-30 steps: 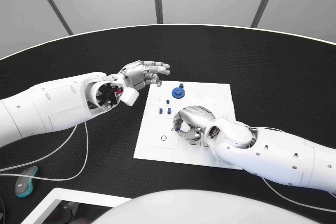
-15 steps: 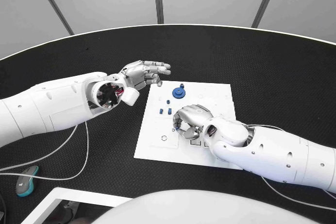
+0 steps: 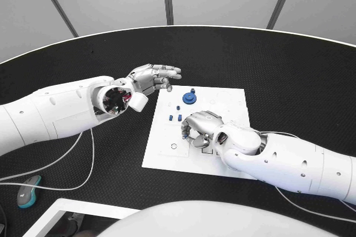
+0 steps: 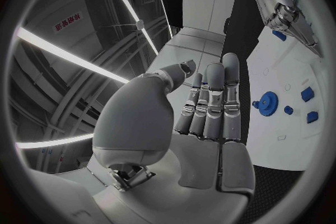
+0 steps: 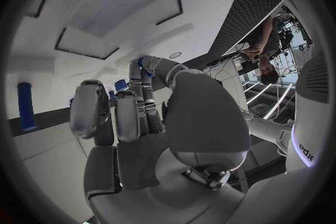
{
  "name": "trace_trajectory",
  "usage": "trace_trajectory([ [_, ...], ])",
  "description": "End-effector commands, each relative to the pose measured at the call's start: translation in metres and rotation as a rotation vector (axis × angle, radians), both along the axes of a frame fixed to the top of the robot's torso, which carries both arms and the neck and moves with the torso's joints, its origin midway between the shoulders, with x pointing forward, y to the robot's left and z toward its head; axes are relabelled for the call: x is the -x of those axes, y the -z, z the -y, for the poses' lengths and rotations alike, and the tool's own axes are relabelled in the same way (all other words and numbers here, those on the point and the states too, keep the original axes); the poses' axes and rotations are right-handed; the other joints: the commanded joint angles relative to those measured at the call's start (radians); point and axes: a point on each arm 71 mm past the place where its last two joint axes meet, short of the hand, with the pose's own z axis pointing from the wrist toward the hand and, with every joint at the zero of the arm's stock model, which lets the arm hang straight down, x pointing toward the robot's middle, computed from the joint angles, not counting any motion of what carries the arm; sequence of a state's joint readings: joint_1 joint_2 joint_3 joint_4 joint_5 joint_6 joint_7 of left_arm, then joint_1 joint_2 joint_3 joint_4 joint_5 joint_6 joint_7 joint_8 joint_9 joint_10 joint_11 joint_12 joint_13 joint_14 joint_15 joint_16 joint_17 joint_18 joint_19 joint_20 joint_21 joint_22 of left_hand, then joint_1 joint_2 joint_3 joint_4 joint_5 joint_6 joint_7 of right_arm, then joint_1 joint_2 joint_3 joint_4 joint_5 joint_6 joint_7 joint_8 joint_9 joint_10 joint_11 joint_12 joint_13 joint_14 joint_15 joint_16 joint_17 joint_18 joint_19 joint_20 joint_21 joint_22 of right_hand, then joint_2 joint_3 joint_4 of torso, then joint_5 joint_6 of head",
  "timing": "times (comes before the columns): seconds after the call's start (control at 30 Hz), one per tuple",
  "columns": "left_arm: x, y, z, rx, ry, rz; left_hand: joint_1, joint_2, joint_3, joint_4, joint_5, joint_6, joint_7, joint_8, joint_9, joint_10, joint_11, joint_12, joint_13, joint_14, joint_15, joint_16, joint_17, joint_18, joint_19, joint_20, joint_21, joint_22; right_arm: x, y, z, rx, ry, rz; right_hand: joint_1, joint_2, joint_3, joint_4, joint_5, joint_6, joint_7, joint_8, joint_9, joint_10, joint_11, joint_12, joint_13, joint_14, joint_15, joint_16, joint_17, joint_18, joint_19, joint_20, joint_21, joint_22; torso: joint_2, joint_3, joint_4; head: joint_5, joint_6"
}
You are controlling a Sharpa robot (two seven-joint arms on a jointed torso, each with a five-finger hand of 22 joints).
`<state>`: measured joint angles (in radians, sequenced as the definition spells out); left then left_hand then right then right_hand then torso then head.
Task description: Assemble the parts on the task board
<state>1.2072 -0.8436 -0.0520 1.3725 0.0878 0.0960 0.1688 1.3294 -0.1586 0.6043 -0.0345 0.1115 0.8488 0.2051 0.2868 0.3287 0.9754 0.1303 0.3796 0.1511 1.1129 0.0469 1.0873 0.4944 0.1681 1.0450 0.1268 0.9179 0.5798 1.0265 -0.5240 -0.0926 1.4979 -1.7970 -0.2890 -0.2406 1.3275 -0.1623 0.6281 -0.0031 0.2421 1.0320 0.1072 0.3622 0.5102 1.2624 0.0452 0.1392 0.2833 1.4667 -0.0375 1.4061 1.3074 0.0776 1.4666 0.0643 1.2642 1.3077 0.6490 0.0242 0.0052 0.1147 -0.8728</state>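
The white task board [image 3: 230,101] lies mid-table. A blue gear [image 3: 189,97] and a small blue peg [image 3: 192,90] stand near its far edge, and three small blue parts [image 3: 175,115] sit just before them. My right hand [image 3: 201,126] is low over the board's middle with its fingers curled down. In the right wrist view a small blue part [image 5: 142,61] shows pinched between thumb and finger, and a blue cylinder [image 5: 26,106] stands on the board. My left hand [image 3: 154,77] hovers off the board's far left corner, fingers straight and holding nothing. The left wrist view shows the gear [image 4: 268,103].
A thin white cable [image 3: 74,162] loops over the black table at the left. A teal and grey object [image 3: 28,192] lies near the front left edge, and a white tray [image 3: 82,211] sits at the front. A small ring-shaped mark [image 3: 173,146] is on the board's near left.
My right hand has shifted slightly towards the board's left and far side, staying low over it. The left hand has not moved.
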Motion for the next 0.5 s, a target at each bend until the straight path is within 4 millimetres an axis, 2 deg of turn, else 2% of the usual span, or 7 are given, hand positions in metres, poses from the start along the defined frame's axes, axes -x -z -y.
trace_trajectory([
  [0.03, 0.0001, 0.0000, 0.0000, 0.000, 0.001, -0.001, 0.007, 0.000, -0.007, 0.000, -0.001, -0.007, 0.001, -0.004, -0.001, -0.005, 0.002, 0.005, 0.001, -0.007, 0.001, 0.007, -0.001, 0.016, 0.000, 0.005, -0.006, -0.002, 0.0002, 0.0002, -0.0006, 0.002, -0.001, -0.002, -0.009, -0.006, -0.007, -0.001, -0.005, -0.006, 0.006, 0.002, 0.001, -0.011, -0.001, -0.008, 0.000, 0.055, 0.002, 0.001, 0.018, -0.015, 0.025, -0.003, -0.005, 0.109, 0.000, -0.0005, 0.0003, 0.002, 0.000],
  [0.1, 0.0002, 0.0000, 0.0000, 0.000, 0.001, -0.001, 0.007, 0.000, -0.007, 0.000, -0.001, -0.007, 0.001, -0.004, -0.001, -0.005, 0.002, 0.005, 0.001, -0.007, 0.001, 0.007, -0.001, 0.016, 0.000, 0.005, -0.006, -0.002, 0.0002, 0.0003, -0.0008, 0.004, -0.001, -0.003, -0.017, -0.012, -0.015, 0.000, -0.002, -0.019, 0.011, -0.005, 0.000, -0.025, 0.004, -0.013, 0.000, 0.053, 0.006, -0.002, 0.013, -0.013, 0.022, 0.000, -0.016, 0.104, 0.000, -0.0009, 0.0006, 0.002, 0.000],
  [0.17, 0.0003, 0.0000, -0.0002, 0.000, 0.001, -0.001, 0.007, 0.000, -0.007, 0.000, -0.001, -0.007, 0.001, -0.004, -0.001, -0.005, 0.002, 0.005, 0.001, -0.007, 0.001, 0.007, -0.001, 0.016, 0.000, 0.005, -0.006, -0.002, 0.0001, 0.0004, -0.0009, 0.005, -0.002, -0.003, -0.031, -0.025, -0.018, 0.006, 0.017, -0.072, 0.025, -0.043, -0.017, -0.063, 0.018, -0.029, -0.002, 0.049, 0.019, -0.009, 0.004, -0.011, 0.016, 0.008, -0.033, 0.097, 0.000, -0.0013, 0.0010, 0.003, 0.000],
  [0.33, 0.0004, -0.0001, -0.0007, -0.001, 0.000, -0.002, 0.007, 0.000, -0.008, 0.000, -0.001, -0.007, 0.001, -0.004, -0.001, -0.006, 0.002, 0.006, 0.001, -0.007, 0.001, 0.007, -0.001, 0.017, 0.000, 0.005, -0.007, -0.002, 0.0009, -0.0009, -0.0010, -0.007, -0.005, 0.003, -0.040, -0.042, -0.020, 0.008, 0.022, -0.110, 0.035, -0.079, -0.033, -0.099, 0.031, -0.039, -0.002, 0.045, 0.029, -0.013, -0.003, -0.008, 0.011, 0.018, -0.050, 0.089, -0.001, -0.0009, 0.0009, 0.004, 0.000],
  [0.5, 0.0006, -0.0001, -0.0012, -0.001, 0.000, -0.001, 0.007, 0.000, -0.008, 0.000, -0.001, -0.007, 0.001, -0.004, -0.001, -0.006, 0.002, 0.006, 0.001, -0.007, 0.001, 0.007, -0.001, 0.017, 0.000, 0.005, -0.007, -0.002, 0.0035, -0.0039, -0.0005, -0.028, -0.008, 0.012, -0.041, -0.044, -0.021, 0.008, 0.022, -0.113, 0.035, -0.082, -0.034, -0.100, 0.032, -0.038, -0.002, 0.045, 0.030, -0.012, -0.002, -0.009, 0.012, 0.019, -0.048, 0.090, 0.000, 0.0004, -0.0001, 0.005, 0.000],
])
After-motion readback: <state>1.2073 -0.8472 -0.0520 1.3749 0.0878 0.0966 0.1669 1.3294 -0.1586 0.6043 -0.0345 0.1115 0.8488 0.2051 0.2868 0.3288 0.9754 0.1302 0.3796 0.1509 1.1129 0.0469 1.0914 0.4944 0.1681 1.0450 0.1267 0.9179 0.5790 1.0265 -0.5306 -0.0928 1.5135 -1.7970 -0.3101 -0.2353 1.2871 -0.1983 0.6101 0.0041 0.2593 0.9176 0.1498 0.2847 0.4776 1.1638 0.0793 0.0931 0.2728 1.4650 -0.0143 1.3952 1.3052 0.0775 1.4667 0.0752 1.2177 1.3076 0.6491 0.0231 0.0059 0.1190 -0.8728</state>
